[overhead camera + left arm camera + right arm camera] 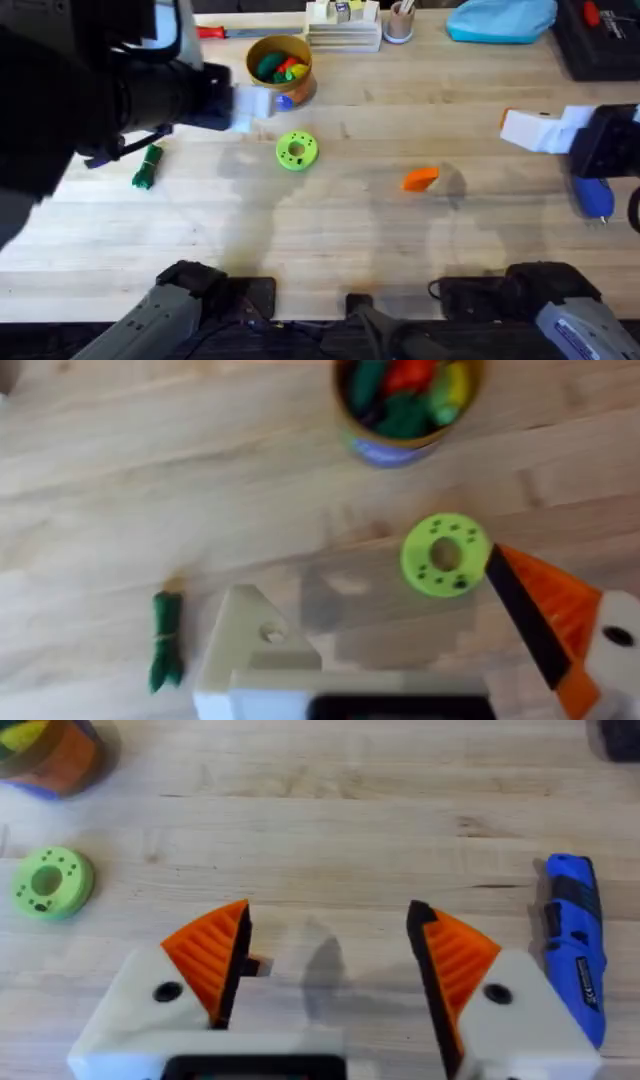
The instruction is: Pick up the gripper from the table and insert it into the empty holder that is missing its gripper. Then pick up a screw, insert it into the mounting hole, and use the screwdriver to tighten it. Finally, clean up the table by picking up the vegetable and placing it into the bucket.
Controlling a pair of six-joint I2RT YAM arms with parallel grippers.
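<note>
The small orange gripper (420, 178) lies on the table right of centre. My left gripper (375, 585) hangs open above the table near the bucket (280, 65). One of its fingers is a bare white holder (255, 645) with no orange tip, and the other carries an orange pad (545, 610). My right gripper (330, 920) is open over bare wood, both orange pads in place, and appears at the right edge of the overhead view (508, 125). The blue screwdriver (593, 195) lies beside it (575, 960). A green vegetable (148, 167) lies at the left (165, 640).
A green disc (296, 150) with small dark holes sits below the bucket (405, 405), which holds several toy vegetables. Along the back edge are a red-handled screwdriver (215, 32), a white stack (343, 25), a pen cup (398, 22) and a blue bag (500, 20).
</note>
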